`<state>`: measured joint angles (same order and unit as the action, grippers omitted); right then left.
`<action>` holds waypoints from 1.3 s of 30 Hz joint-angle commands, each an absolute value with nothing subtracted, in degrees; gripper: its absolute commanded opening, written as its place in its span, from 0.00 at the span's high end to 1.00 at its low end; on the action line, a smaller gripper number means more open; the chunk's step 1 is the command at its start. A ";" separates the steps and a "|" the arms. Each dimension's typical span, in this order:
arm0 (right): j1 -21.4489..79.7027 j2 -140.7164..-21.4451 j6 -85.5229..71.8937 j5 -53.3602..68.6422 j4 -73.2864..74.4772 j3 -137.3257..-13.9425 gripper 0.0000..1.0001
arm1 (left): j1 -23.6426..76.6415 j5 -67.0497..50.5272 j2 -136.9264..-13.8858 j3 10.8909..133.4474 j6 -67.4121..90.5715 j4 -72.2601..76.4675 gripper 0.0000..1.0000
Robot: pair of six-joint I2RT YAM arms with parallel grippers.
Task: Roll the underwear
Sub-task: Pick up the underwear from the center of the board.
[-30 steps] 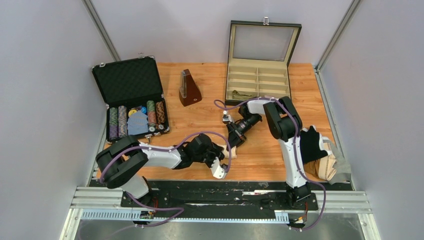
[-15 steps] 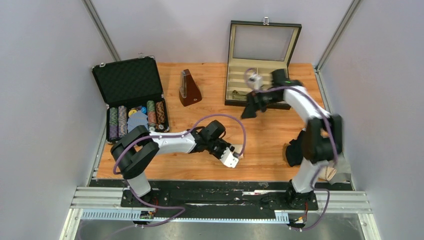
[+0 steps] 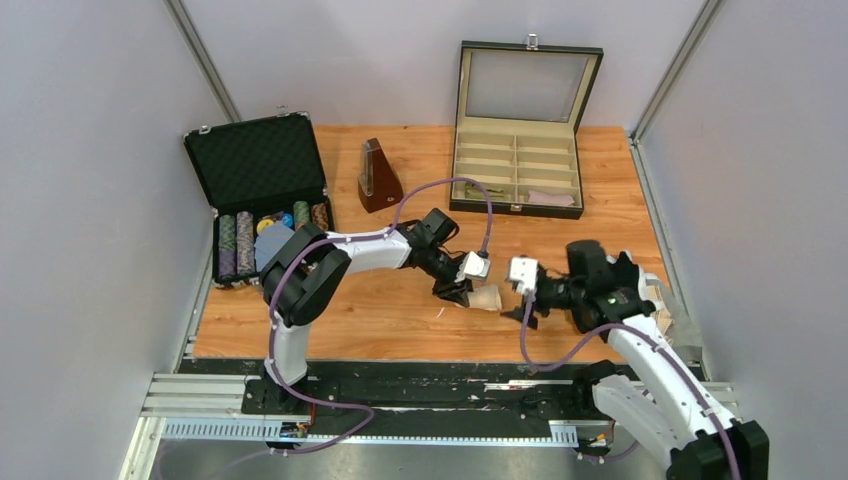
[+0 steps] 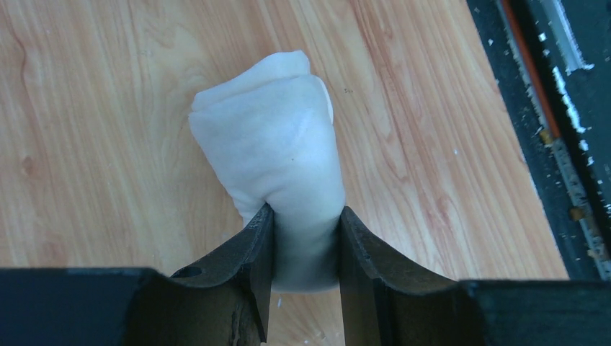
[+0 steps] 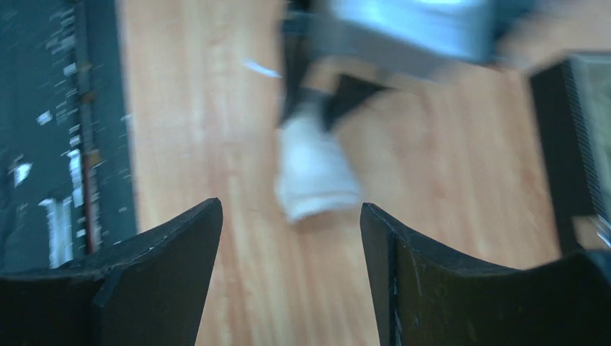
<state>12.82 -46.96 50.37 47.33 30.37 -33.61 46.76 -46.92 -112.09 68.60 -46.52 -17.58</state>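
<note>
A cream-beige underwear roll (image 3: 486, 298) lies on the wooden table near its middle. My left gripper (image 3: 468, 294) is shut on one end of it. In the left wrist view the roll (image 4: 274, 144) points away from the jaws, and the left gripper (image 4: 305, 216) pinches its near end between both fingers. My right gripper (image 3: 523, 306) hovers just right of the roll, open, with its jaws turned toward it. The right wrist view is blurred; the roll (image 5: 315, 173) lies ahead of the open right gripper (image 5: 290, 210), with nothing between the fingers.
An open compartment box (image 3: 516, 208) stands at the back right with a pale roll (image 3: 548, 198) in one slot. A metronome (image 3: 380, 176) and an open poker-chip case (image 3: 262, 196) stand at the back left. More cloth (image 3: 670, 314) lies at the table's right edge behind my right arm.
My left gripper has carried the cream roll to the right and a little farther back. My right arm swung from the roll to the box and back beside the roll, its jaws now open.
</note>
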 commanded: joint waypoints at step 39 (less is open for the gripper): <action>39.69 -80.49 68.65 29.02 16.68 -36.11 1.00 | 38.97 -63.13 -127.45 83.11 -35.35 -50.27 0.55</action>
